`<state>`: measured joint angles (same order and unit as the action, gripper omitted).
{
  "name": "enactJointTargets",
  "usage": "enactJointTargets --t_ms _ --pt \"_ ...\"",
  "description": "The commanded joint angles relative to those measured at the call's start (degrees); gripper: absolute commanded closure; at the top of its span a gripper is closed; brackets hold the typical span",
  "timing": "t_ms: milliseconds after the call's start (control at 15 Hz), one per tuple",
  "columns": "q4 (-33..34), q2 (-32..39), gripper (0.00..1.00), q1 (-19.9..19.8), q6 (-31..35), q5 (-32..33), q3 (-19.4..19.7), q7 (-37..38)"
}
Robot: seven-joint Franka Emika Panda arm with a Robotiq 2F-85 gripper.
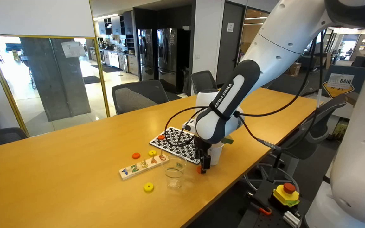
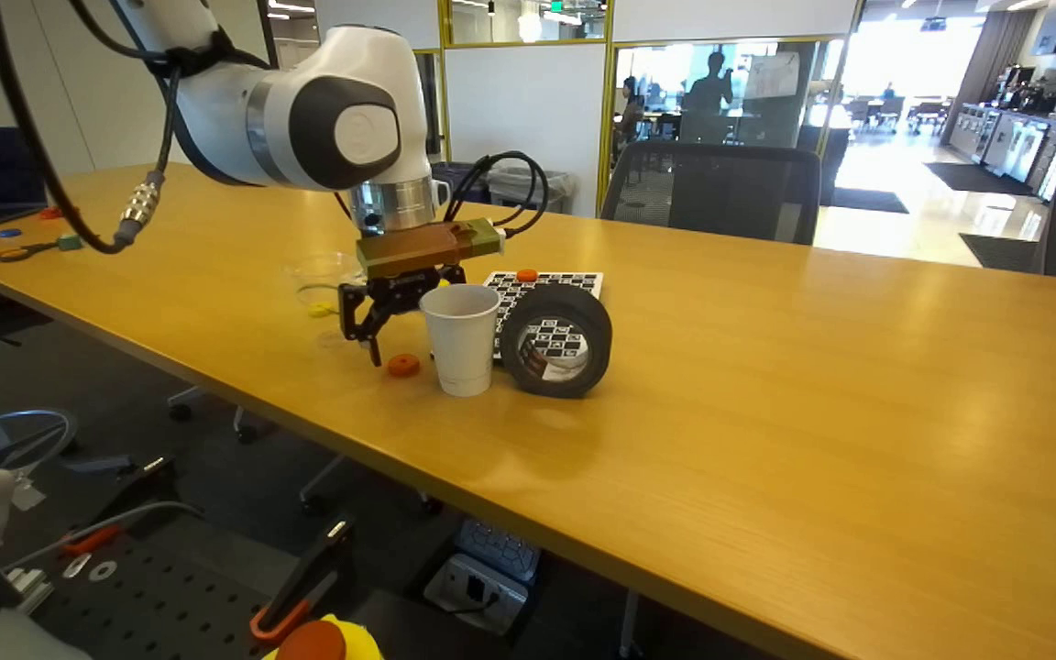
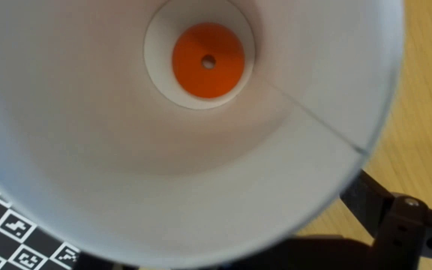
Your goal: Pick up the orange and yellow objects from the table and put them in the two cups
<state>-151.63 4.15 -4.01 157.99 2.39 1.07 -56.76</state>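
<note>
In the wrist view an orange disc [image 3: 208, 80] lies at the bottom of the white cup [image 3: 163, 195], which fills most of the picture. In an exterior view the white cup [image 2: 462, 344] stands upright close beside my gripper [image 1: 202, 164]. The gripper is open; one finger [image 2: 352, 316] shows clear of the cup, the other is mostly hidden. Another orange disc [image 2: 403, 365] is on the table right by the fingertips. More orange discs [image 1: 136, 155] [image 1: 161, 137] and yellow discs [image 1: 152, 153] [image 1: 149, 187] lie farther off. The clear cup [image 1: 174, 172] looks empty.
A checkered board [image 1: 176, 142] lies behind the cups, with one orange disc on it. A numbered wooden strip [image 1: 143, 166] sits beside the clear cup. A black tape roll [image 2: 555, 341] stands on edge beside the white cup. The front table edge [image 2: 308, 426] is near.
</note>
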Motion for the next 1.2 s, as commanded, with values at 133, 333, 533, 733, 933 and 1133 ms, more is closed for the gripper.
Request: enactJointTargets --t_ms 133,333,533,733,933,1133 --pt "-1.03 -1.86 0.00 -0.01 -1.53 -5.19 -1.31 -0.75" --pt "-0.73 -1.49 0.00 -0.02 -1.47 -6.91 -1.50 -0.83" --pt "-0.73 -1.54 0.00 -0.01 -1.75 -7.20 -1.41 -0.48" --pt "-0.86 -1.59 0.00 0.10 -2.19 -5.72 -1.12 0.21" --pt "-0.88 -1.52 0.00 0.11 -2.26 -5.37 -1.04 0.37" --pt "-0.59 -1.22 0.00 0.05 -2.47 -5.59 -1.02 0.35"
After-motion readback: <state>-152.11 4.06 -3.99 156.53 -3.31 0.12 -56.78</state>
